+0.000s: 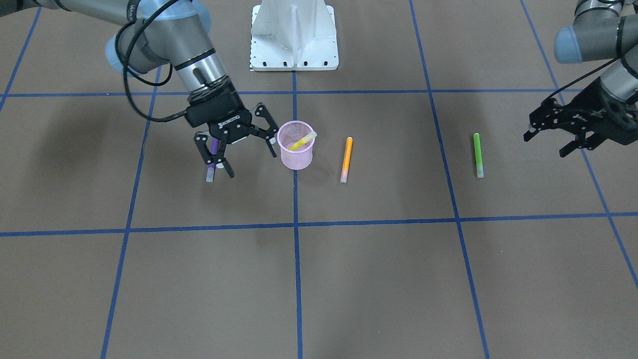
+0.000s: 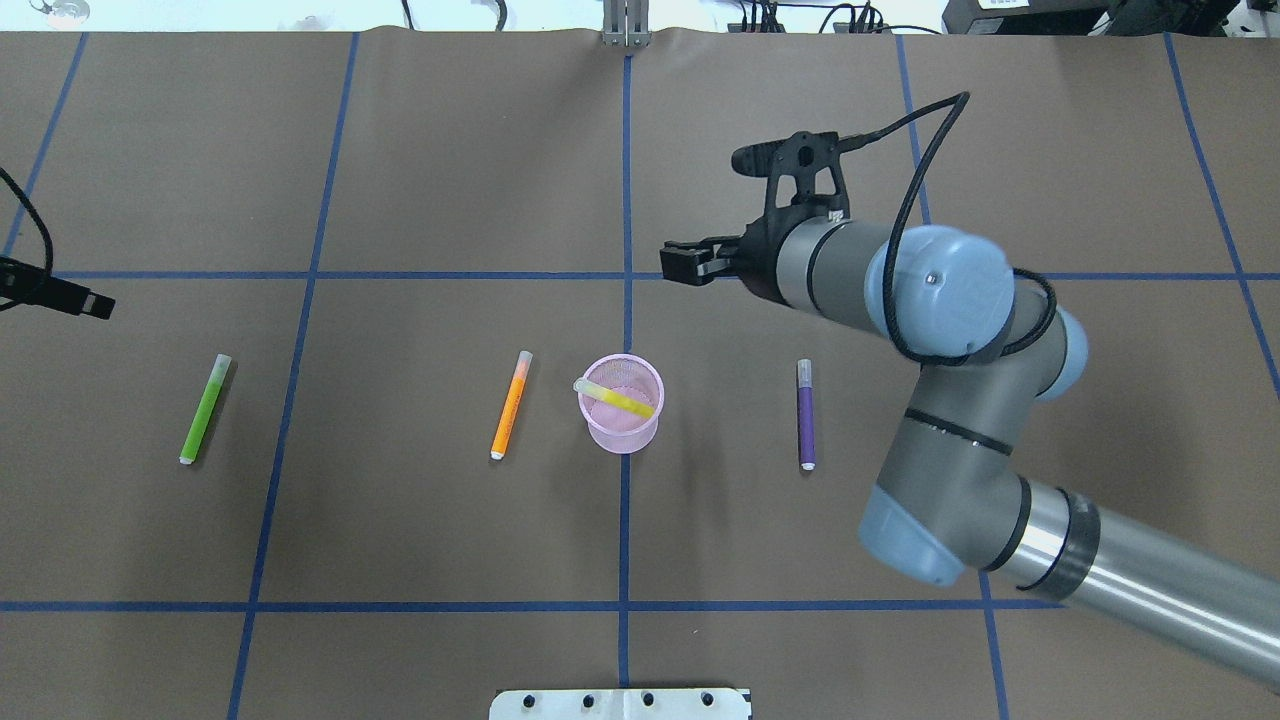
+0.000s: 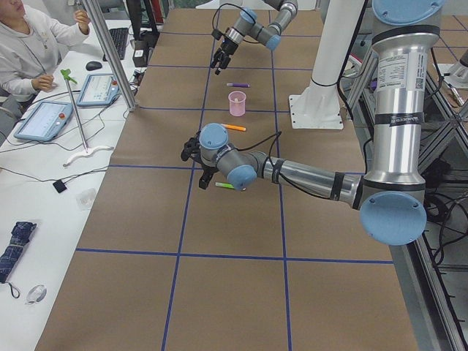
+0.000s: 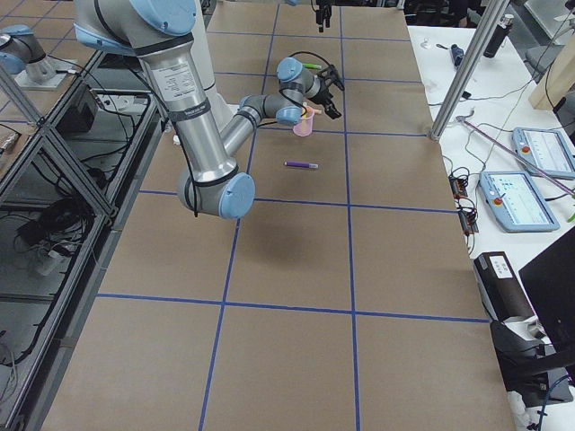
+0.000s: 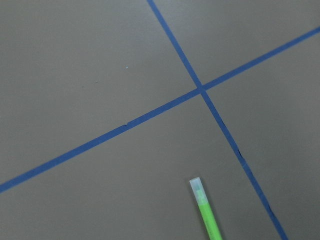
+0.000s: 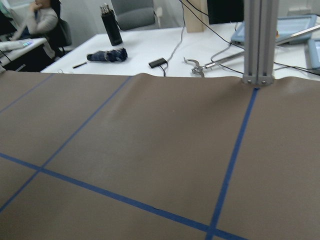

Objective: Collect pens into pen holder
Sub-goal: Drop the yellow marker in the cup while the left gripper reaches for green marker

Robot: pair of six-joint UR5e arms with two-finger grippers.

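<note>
Right gripper (image 1: 252, 165), fingers spread wide and empty, partly hid the purple pen (image 1: 210, 174) in the front view; left gripper (image 1: 545, 144), likewise spread, was mostly cut off in the overhead view.

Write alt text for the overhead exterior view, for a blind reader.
A pink mesh pen holder mid-table holds the yellow pen; the orange pen, green pen and purple pen lie loose either side of it. The right gripper hangs open.

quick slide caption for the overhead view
One yellow pen sits in the pink mesh holder; the orange pen, green pen and purple pen lie on the table; right gripper open.
</note>
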